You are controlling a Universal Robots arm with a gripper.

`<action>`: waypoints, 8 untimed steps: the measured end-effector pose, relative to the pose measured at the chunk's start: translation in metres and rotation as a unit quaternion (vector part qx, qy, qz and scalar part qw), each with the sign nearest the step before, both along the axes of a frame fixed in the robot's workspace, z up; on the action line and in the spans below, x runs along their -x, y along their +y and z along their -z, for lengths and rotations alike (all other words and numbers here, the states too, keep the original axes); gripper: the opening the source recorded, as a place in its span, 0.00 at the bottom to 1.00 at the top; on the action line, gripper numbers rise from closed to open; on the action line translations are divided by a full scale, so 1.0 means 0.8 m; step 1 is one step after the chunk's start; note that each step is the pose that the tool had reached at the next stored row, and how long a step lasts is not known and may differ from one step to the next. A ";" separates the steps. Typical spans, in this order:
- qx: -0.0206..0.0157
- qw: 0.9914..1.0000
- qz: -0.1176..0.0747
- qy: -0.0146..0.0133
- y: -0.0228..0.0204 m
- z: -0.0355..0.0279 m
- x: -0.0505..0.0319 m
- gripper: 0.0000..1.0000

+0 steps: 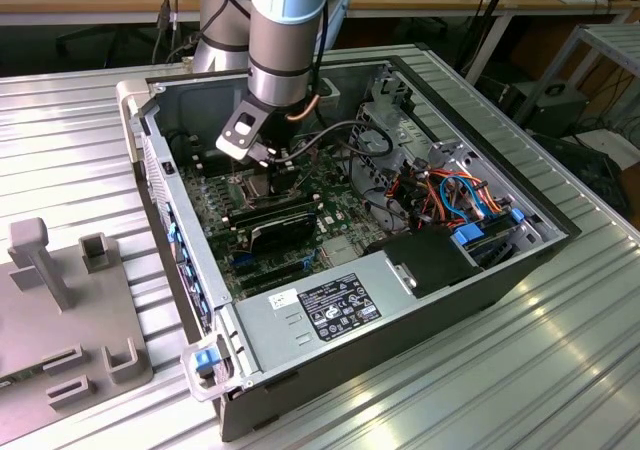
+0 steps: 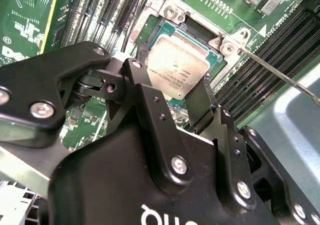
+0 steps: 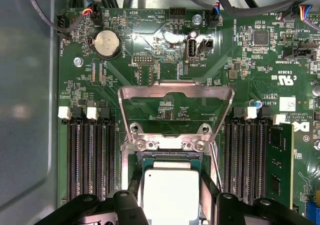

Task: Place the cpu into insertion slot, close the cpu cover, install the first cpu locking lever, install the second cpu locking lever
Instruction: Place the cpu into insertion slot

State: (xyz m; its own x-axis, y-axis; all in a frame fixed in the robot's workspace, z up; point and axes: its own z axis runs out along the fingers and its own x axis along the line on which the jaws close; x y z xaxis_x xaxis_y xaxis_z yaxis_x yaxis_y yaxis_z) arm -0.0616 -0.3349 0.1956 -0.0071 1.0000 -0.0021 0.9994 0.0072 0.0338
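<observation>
In both wrist views my gripper (image 3: pixel 171 185) (image 2: pixel 167 80) is shut on the cpu (image 3: pixel 171 201) (image 2: pixel 180 67), a flat square chip with a dull silver top, one black finger (image 2: pixel 145 92) against each opposite edge. The chip hangs level right over the insertion slot (image 3: pixel 170 158) (image 2: pixel 167 32), close to its teal frame; I cannot tell if it touches. The cpu cover (image 3: pixel 175 89), a thin silver frame with a big window, is swung open and lies back beyond the socket hinge. A thin wire locking lever (image 2: pixel 280 75) sticks out beside the socket. In the exterior view the gripper (image 1: pixel 262 165) is low inside the computer case.
Long black memory slots (image 3: pixel 92 155) (image 3: pixel 247 155) flank the socket on both sides. The case wall (image 1: pixel 175 220) stands at the exterior view's left, with cables (image 1: pixel 455 195) and a power supply (image 1: pixel 330 305) nearer the front. A grey fixture (image 1: pixel 70 300) sits on the table outside the case.
</observation>
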 end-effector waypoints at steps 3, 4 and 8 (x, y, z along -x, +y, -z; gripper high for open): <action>0.000 1.000 0.000 0.000 0.0001 -0.0005 0.000 0.55; 0.000 1.000 0.000 0.000 0.0002 -0.0011 0.000 0.55; 0.000 1.000 0.000 -0.003 0.0008 -0.0064 -0.001 0.55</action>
